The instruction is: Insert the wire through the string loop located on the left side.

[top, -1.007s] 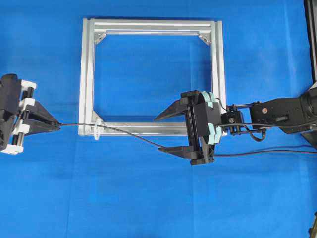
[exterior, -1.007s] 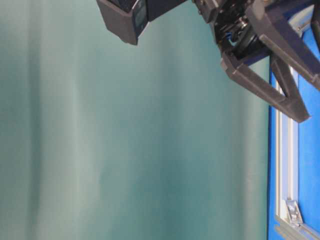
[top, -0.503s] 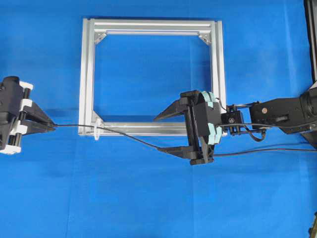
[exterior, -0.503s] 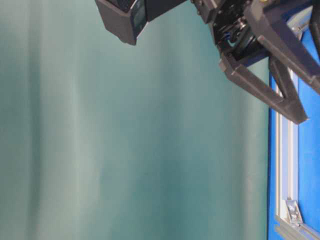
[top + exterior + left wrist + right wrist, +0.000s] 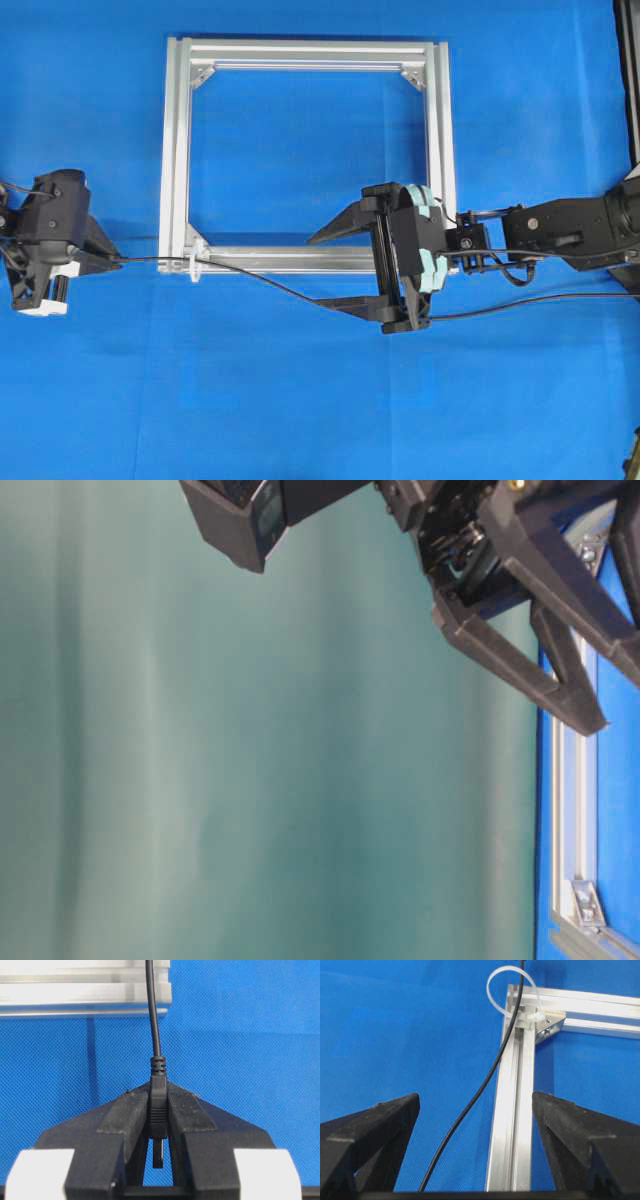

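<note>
On a blue cloth-covered table (image 5: 300, 400), the left gripper (image 5: 108, 259) is clamped on the dark plug (image 5: 158, 1105) at the end of the wire (image 5: 270, 283), its two black fingers (image 5: 127, 1115) pressed against the plug's sides with the silvery tip showing behind them in the left wrist view. From the plug the thin black wire runs to the right, passes through the string loop (image 5: 192, 266) fixed at the lower left corner of the square aluminium frame (image 5: 300, 55), then curves down across the cloth and passes just beside the lower finger of the right gripper (image 5: 325, 270) before running on toward the right edge of the overhead view. The right wrist view shows the white loop (image 5: 512, 990) standing up from the frame corner, with the wire (image 5: 485, 1085) going through it and lying on the cloth just beside the frame rail (image 5: 512, 1125). The right gripper stands wide open, grasping nothing, its two dark fingers (image 5: 375, 1125) spread to either side of the lower frame rail, one over the frame's inside and one outside it. The frame lies flat on the cloth with triangular corner brackets (image 5: 411, 76) in its corners and only bare blue cloth inside it. The table-level view shows dark gripper fingers (image 5: 520, 660) above the frame against a green backdrop (image 5: 250, 780).
</note>
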Tool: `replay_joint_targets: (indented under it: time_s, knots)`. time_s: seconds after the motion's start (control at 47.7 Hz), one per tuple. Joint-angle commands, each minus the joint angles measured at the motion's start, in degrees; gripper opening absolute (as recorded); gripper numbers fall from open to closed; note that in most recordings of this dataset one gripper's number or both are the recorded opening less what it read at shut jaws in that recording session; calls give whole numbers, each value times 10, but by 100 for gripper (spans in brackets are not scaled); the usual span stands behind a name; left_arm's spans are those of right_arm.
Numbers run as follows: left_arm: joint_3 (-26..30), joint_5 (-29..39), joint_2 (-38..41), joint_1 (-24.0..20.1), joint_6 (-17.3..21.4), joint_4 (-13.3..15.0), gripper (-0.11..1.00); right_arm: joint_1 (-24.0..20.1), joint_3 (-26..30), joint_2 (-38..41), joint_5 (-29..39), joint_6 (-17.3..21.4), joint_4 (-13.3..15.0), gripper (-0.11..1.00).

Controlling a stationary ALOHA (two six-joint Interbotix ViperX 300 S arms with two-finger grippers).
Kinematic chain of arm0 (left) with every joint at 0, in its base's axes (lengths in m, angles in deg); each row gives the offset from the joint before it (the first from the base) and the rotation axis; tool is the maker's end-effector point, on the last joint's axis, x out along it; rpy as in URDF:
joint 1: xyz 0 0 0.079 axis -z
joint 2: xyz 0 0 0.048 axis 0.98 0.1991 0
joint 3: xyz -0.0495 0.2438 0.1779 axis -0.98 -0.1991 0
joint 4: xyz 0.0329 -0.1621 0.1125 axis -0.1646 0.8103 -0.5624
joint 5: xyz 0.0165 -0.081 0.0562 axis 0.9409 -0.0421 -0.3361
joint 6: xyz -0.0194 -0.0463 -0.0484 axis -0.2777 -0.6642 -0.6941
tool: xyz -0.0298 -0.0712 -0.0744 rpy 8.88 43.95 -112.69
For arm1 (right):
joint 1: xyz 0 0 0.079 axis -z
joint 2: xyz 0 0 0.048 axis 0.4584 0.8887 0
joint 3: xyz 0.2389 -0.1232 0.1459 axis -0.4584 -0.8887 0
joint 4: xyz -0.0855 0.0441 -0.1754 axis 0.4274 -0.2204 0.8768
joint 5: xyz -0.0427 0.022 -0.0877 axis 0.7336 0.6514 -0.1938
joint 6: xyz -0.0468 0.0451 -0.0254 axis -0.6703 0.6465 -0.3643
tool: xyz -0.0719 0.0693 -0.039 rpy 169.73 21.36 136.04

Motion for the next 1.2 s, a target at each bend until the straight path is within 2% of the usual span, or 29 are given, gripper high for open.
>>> replay_joint_targets:
  time_s: [0.0,0.336,0.398,0.524,0.608,0.797,0.986,1.174]
  knots:
    - [10,4,2,-1,-1,-1,6,-3,10,-10,-6,-1,1,92]
    - [7,1,-4,-1,-2,-1,9,-4,10,-10,-5,-1,1,92]
    - [7,0,-4,-1,-5,-1,22,-4,10,-9,-5,-1,1,92]
    - [6,-4,-5,-1,-9,0,62,-4,11,-10,-5,-1,1,92]
    - [6,-4,-5,-1,-9,-1,82,-4,11,-10,-5,-1,1,92]
    - [5,-2,-15,-1,-9,-1,73,-4,13,-10,-5,-1,1,92]
    - [5,1,-57,-1,-7,-1,72,-4,27,-14,4,-3,1,92]
    - [7,2,-135,-1,-6,-1,72,-4,39,-33,20,-3,1,91]
